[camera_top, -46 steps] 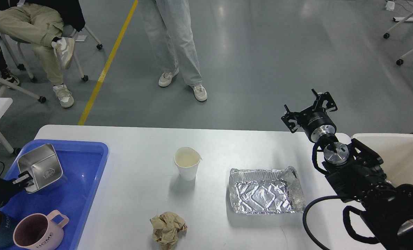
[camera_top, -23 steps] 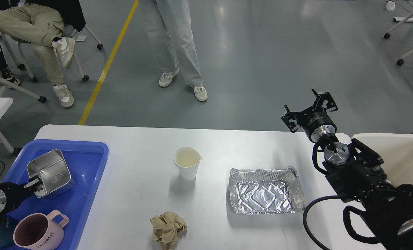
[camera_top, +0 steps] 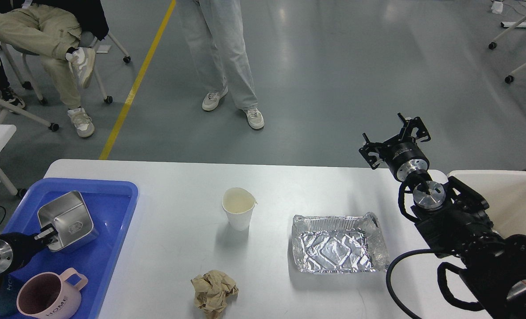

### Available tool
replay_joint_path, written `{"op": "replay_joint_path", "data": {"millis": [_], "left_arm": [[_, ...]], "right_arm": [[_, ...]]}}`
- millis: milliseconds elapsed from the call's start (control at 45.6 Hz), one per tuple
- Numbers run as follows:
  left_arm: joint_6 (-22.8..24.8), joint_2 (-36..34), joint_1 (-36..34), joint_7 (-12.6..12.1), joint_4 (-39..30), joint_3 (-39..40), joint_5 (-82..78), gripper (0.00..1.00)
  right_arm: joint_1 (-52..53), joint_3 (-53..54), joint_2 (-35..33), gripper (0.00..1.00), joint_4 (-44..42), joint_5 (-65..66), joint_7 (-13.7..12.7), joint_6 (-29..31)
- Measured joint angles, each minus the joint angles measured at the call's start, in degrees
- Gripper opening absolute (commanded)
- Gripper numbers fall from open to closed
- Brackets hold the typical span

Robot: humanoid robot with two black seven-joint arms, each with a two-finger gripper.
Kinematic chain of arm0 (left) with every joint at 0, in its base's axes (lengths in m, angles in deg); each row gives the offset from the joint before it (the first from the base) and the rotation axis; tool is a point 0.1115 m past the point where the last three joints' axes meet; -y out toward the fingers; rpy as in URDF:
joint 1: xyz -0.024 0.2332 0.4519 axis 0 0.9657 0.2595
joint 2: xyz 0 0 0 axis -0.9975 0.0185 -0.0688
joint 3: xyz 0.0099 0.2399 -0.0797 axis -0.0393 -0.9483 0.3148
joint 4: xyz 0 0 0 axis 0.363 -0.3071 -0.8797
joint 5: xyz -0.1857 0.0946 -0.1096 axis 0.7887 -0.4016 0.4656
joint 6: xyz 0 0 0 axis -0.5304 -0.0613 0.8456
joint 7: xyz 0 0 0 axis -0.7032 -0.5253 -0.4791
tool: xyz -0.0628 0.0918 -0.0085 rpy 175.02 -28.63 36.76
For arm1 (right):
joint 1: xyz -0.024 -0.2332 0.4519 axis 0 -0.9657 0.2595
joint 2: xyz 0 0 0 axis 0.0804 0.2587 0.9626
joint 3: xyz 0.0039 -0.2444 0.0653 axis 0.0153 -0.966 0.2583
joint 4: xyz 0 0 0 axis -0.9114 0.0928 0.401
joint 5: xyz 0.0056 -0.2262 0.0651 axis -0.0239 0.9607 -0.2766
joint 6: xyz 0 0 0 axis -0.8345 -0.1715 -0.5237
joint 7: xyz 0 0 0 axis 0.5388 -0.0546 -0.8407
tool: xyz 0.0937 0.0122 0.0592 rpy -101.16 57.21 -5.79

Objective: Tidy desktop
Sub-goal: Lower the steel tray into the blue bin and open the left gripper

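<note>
Your left gripper (camera_top: 48,233) has lowered the steel box (camera_top: 68,220) into the blue tray (camera_top: 112,208), apparently clamping its stiff, slippery rim; right gripper (camera_top: 396,139) spread, idle above the desktop (camera_top: 165,248).

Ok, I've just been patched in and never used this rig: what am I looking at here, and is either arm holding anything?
This is the robot's head camera, looking down at its own two black arms over the white desktop. The left gripper, low left, grips the rim of a steel square container inside the blue tray, next to a pink mug. The right gripper hangs open and empty above the far edge. On the desktop lie a paper cup, a foil tray and a crumpled paper ball.
</note>
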Motion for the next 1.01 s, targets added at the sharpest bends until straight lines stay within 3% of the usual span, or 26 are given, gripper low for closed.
{"op": "replay_joint_path", "data": {"millis": [482,1009], "left_arm": [[-0.2,-0.1,-0.5,0.2,0.0,0.8,0.4,0.87],[-0.2,0.0,-0.3,0.3,0.0,0.9,0.4,0.95]], "right_arm": [[0.1,0.0,0.0,1.0,0.0,0.0,0.0,-0.1],[0.1,0.0,0.0,1.0,0.0,0.0,0.0,-0.1]]}}
